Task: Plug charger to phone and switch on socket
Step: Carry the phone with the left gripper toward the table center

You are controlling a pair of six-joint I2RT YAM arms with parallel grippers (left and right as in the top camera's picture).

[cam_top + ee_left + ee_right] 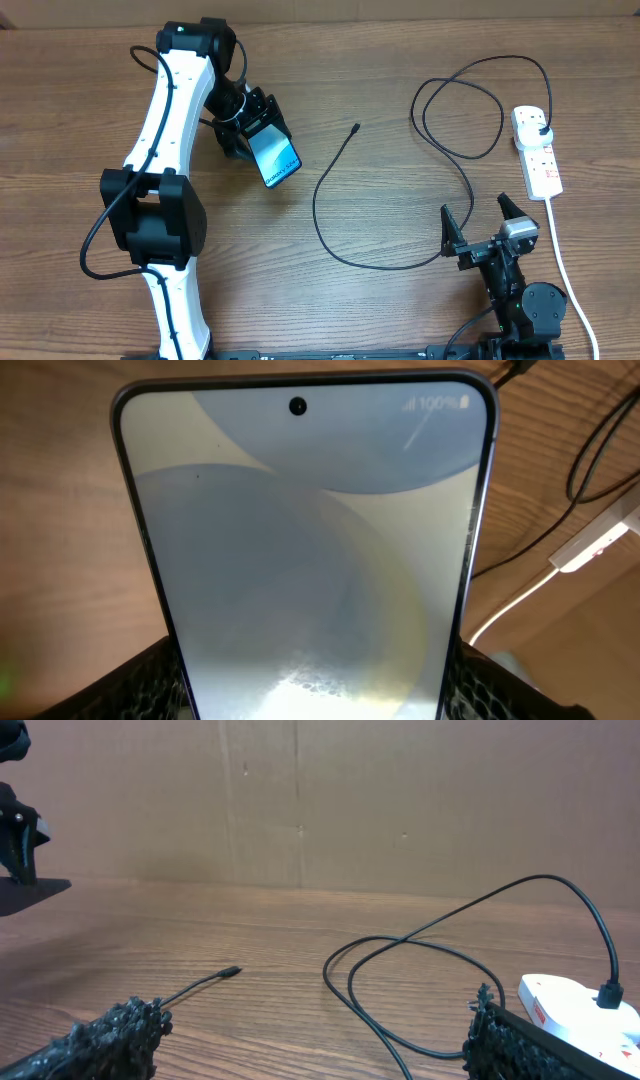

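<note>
a: well, what could go wrong from here?
b: mostly the grip. the left hand (252, 132), at ten o'clock on the wooden tabletop (400, 320), is closed on the slim blue-white-screened smartphone with black edges (277, 158), which it holds tilted. in the wrist view the camera dot (297, 405) sits at the far end, so i judge the port edge is down by the fingers (140, 685), where a plug may not reach.
a: and the cable?
b: the long thin black charger cable (316, 205) lies loose. its small connector tip (356, 127) rests at two o'clock from the phone, apart from it. a light tip could skid when pinched, and the crossed loop (460, 110) at one o'clock could drag.
a: the other hand?
b: the right hand (480, 222), at five o'clock, is wide open and holds nothing.
a: the socket?
b: the white elongated power strip with red markings (540, 165) lies at three o'clock, with the black plug (541, 130) in it. i cannot tell whether it is switched on.
a: counts?
b: one phone, one charger, one strip, two hands.
</note>
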